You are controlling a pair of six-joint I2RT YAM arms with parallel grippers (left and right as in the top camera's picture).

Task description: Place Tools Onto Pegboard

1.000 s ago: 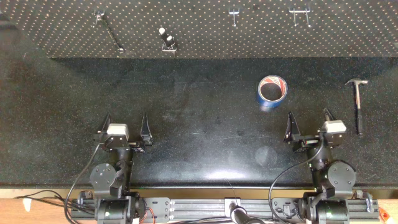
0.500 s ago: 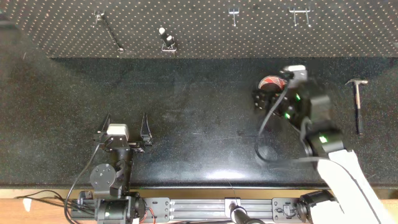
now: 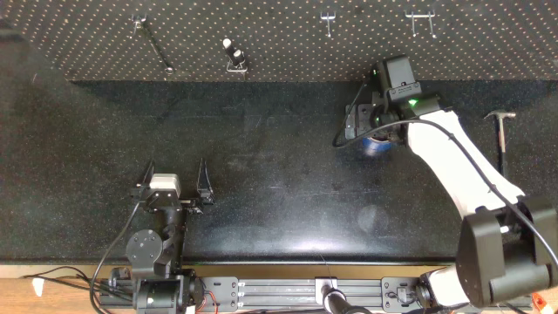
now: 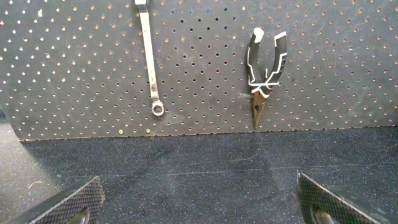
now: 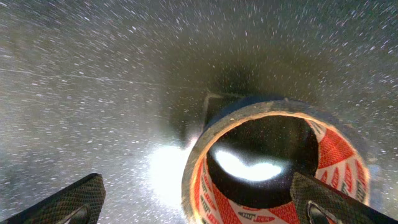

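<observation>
A roll of tape (image 5: 273,162) with a red and white inner face and a blue outer side lies flat on the black table, and it peeks out under the arm as the tape (image 3: 381,145). My right gripper (image 5: 196,193) hovers open just above it, with the roll off-centre toward one finger (image 5: 336,202). From above, that right gripper (image 3: 359,131) is near the foot of the pegboard (image 3: 279,52). A hammer (image 3: 500,148) lies at the far right of the table. My left gripper (image 3: 177,179) stands open and empty near its base, facing the pegboard (image 4: 74,74).
A wrench (image 4: 149,56) and black-handled pliers (image 4: 264,68) hang on the pegboard; from above they are the wrench (image 3: 157,44) and pliers (image 3: 234,54). Two bare hooks (image 3: 328,19) (image 3: 420,19) sit at the board's upper right. The table's middle (image 3: 279,174) is bare.
The right arm swung out from its rest pose near the base to the tape roll and now hangs over it. The left arm has not moved.
</observation>
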